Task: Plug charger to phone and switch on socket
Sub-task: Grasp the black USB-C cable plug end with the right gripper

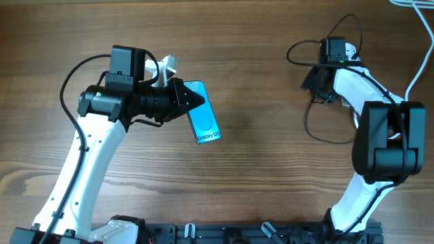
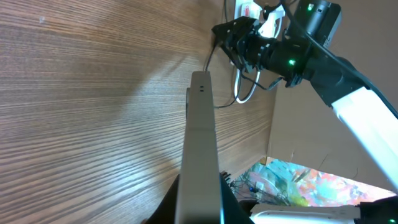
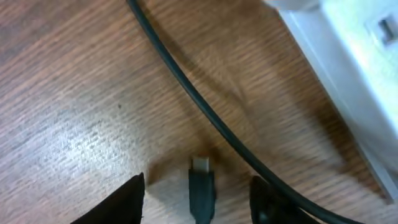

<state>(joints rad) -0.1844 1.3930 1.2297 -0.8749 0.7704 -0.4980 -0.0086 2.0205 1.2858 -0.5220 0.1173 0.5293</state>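
Bench [image 1: 258, 169]: brown wood grain; both arms reach in from the near edge.
Left pincer [image 1: 192, 100]: clamped on the phone, coming at it from the left-edge side and gripping its far half.
Phone [image 1: 203, 114]: left of the bench's middle, about midway between the near and far edges. Its cyan screen faces up and the black "Galaxy S25" lettering sits at its nearer end. The body is tilted a little, the near end swung toward the right edge. The left wrist view shows it edge-on, a thin grey slab between the dark fingers. It is held well off the bench.
Charger [image 3: 186, 87]: thin black cable lying in loose loops on the right half of the bench, and running diagonally over the wood just beside the socket.
Plug tip [image 3: 201, 180]: flat on the wood, metal end pointing toward the cable.
Right pincer [image 1: 315, 81]: about half open and closing over the plug tip. The two fingers [image 3: 127, 202] stand either side of it with bare wood showing in each gap.
Socket [image 3: 348, 62]: white strip near the far edge, right half, just beyond the right pincer.
White cord [image 1: 419, 76]: curves along the right edge from the far right corner.
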